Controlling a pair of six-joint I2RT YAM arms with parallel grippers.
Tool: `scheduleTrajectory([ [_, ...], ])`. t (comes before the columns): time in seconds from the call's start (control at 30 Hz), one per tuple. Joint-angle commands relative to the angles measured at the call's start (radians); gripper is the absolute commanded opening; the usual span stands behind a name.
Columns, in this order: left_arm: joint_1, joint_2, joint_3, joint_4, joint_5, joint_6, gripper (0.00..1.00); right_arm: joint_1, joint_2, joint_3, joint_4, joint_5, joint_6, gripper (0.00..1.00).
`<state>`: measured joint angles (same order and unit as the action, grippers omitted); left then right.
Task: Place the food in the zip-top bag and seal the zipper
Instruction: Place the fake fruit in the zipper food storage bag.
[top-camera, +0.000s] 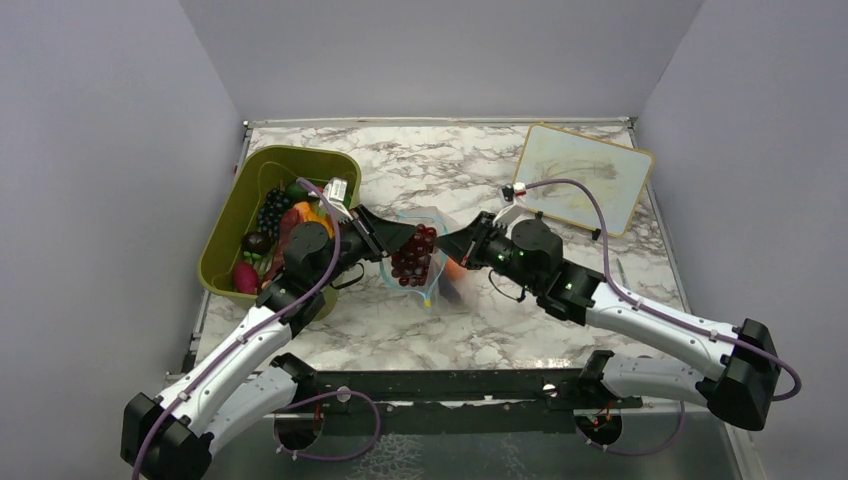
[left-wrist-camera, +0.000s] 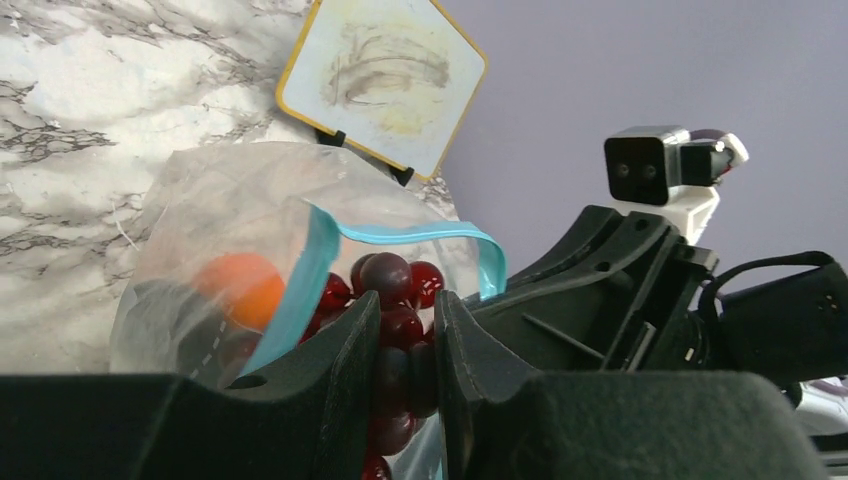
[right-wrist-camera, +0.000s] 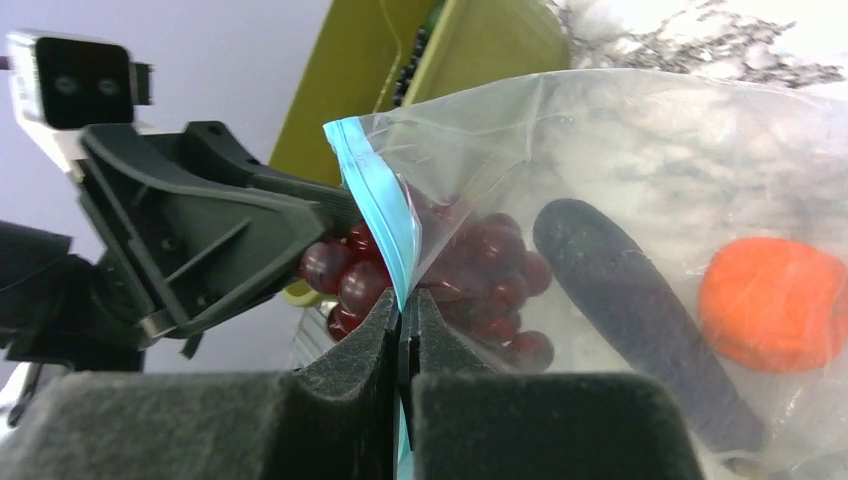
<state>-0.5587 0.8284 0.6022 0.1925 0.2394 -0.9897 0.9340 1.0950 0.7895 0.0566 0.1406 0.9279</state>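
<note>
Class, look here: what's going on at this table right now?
The right claw pinches the zipper of the bag. The left claw grips red grapes at its mouth, partly inside. An orange piece is already in the bag; more food waits in the green tub.

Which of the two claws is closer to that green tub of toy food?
Left. The left claw holds the red grapes at the mouth of the zip-top bag, just beside the green tub; the right claw pinches the bag's other edge, farther away.
</note>
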Motion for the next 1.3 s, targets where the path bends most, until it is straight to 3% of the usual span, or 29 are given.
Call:
scheduleTrajectory([
  [0.0, -0.010, 0.015, 0.008, 0.023, -0.035, 0.049, 0.28, 0.001, -0.019, -0.005, 0.128, -0.073, -0.018, 0.01],
  [0.5, -0.018, 0.036, 0.066, -0.099, -0.110, 0.148, 0.33, 0.002, -0.046, 0.000, 0.098, -0.045, -0.044, 0.01],
  [0.63, -0.018, 0.049, 0.102, -0.075, -0.013, 0.160, 0.58, 0.001, -0.011, 0.014, 0.079, -0.053, -0.034, 0.01],
  [0.8, -0.018, 0.011, 0.194, -0.154, 0.050, 0.281, 0.74, 0.002, -0.029, 0.023, 0.059, -0.026, -0.040, 0.01],
  [1.03, -0.018, -0.022, 0.335, -0.475, -0.134, 0.493, 0.72, 0.002, -0.053, 0.039, 0.009, -0.001, -0.031, 0.01],
  [1.27, -0.018, 0.012, 0.269, -0.531, -0.105, 0.517, 0.70, 0.002, -0.114, 0.007, 0.073, -0.001, -0.071, 0.01],
])
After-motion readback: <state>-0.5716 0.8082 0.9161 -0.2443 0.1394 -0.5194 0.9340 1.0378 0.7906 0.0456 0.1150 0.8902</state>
